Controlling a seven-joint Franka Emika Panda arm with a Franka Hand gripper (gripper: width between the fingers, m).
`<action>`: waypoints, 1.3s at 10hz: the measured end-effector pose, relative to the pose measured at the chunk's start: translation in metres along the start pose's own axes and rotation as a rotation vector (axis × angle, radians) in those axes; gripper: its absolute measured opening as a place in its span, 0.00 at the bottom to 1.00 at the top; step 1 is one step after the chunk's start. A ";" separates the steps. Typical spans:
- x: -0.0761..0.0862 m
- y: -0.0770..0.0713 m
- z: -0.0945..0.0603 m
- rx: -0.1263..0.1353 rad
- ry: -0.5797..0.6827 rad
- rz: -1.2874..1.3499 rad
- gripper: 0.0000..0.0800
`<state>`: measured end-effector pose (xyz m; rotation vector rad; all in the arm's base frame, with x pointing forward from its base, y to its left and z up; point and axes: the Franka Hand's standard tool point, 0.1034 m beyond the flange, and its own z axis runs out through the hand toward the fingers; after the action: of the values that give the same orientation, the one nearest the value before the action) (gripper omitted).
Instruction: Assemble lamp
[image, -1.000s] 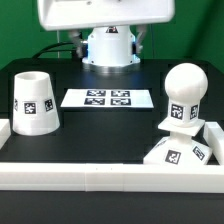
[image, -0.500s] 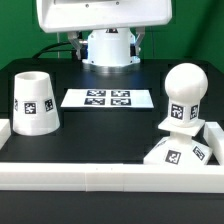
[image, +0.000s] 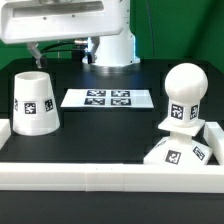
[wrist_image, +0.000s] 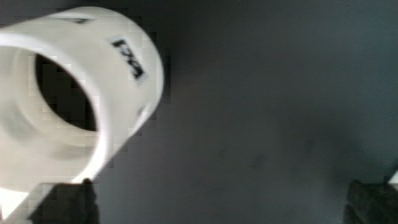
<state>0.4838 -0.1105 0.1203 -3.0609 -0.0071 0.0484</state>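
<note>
The white tapered shade (image: 35, 102) stands at the exterior view's left with a tag on its side. It shows blurred and close in the wrist view (wrist_image: 80, 110), open mouth toward the camera. The rounded bulb piece (image: 184, 95) stands on the flat square base (image: 186, 152) at the right. My gripper (wrist_image: 217, 205) is open and empty, with dark fingertips (wrist_image: 63, 205) far apart and the shade just beyond one of them. The arm's white hand (image: 60, 20) hangs above and behind the shade.
The marker board (image: 108, 98) lies flat at the middle back of the black table. A white rail (image: 100, 172) runs along the front edge, and the arm's pedestal (image: 115, 50) stands behind the board.
The arm's hand has swung from the middle back toward the exterior view's left, to above the shade. The lamp parts have not moved.
</note>
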 end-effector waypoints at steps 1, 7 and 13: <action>0.000 -0.002 0.000 0.000 -0.001 -0.003 0.87; -0.021 0.026 0.014 0.005 -0.029 -0.045 0.87; -0.025 0.028 0.038 -0.004 -0.051 -0.047 0.87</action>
<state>0.4577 -0.1360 0.0809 -3.0614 -0.0826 0.1237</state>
